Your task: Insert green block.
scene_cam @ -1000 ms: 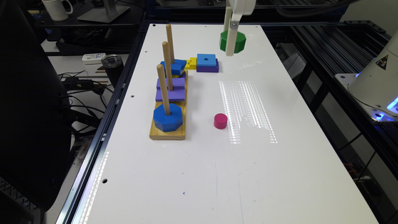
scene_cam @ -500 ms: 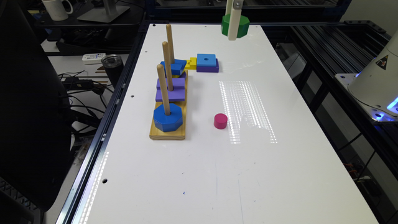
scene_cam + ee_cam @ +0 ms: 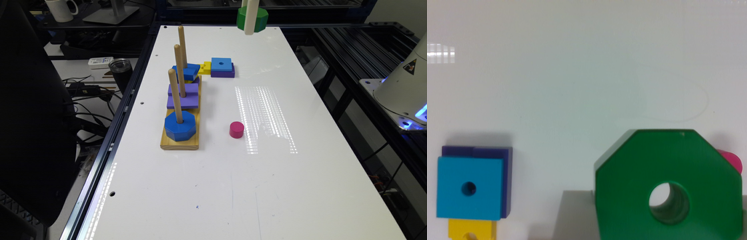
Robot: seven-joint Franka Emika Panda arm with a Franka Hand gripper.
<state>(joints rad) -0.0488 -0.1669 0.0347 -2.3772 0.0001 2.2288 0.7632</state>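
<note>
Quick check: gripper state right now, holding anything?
Gripper: shut on the green block, held lifted clear above the far end of the white table.

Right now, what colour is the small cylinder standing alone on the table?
Pink/magenta. The small cylinder shows best in the exterior view, beside the wooden peg base.
</note>
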